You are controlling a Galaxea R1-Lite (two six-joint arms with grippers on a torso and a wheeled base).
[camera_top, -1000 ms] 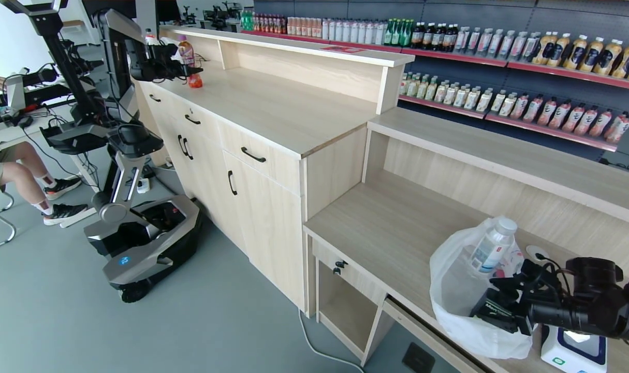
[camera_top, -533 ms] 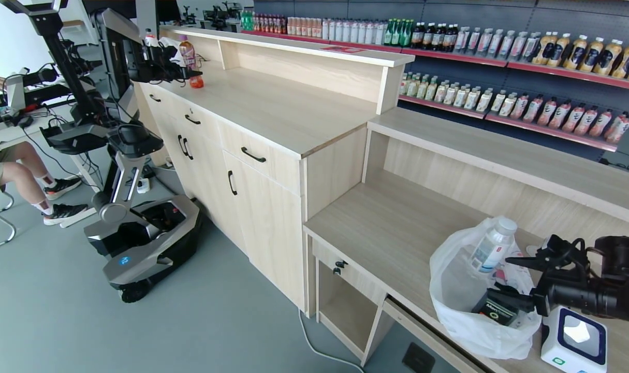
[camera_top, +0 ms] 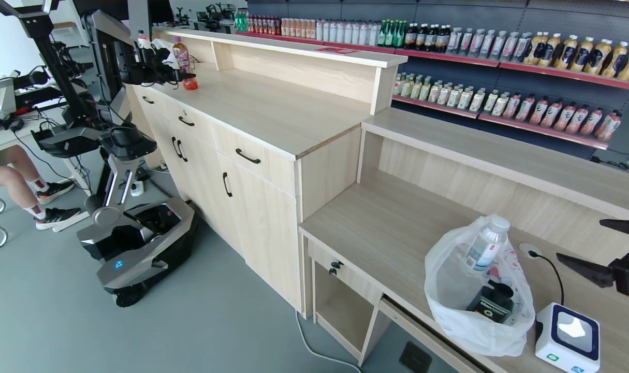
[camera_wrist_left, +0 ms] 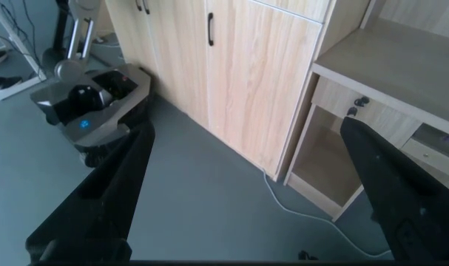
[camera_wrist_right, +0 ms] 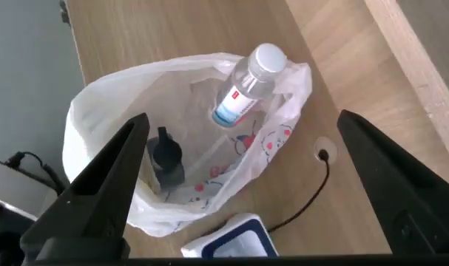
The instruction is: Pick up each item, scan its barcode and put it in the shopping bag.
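1. Right gripper (camera_top: 581, 241) hung over the low counter (camera_top: 386, 223), near the shopping bag (camera_top: 474, 321). Its fingers were spread wide w/ nothing betw. them. It was drawing up and away from the bag, prob. so as not to snag the plastic.
2. Left gripper (camera_wrist_left: 245, 127) was also spread wide & empty. It was held out over the floor by the cabinet doors (camera_wrist_left: 239, 66), well apart from the bag, likely idle.
3. The bag stood open on the counter, just beside the scanner (camera_top: 568, 336). That makes a short carry from scan to drop, I'd say.
4. Inside, a clear bottle (camera_top: 484, 243) leaned on the bag wall, cap above the rim. A dark item (camera_top: 493, 305) sat low at the bottom.
5. Head view gave the scanner's lit window & the gripper-to-bag gap. Right wrist view looked straight down the bag mouth, w/ the 2 items apart and printed lining betw. them.
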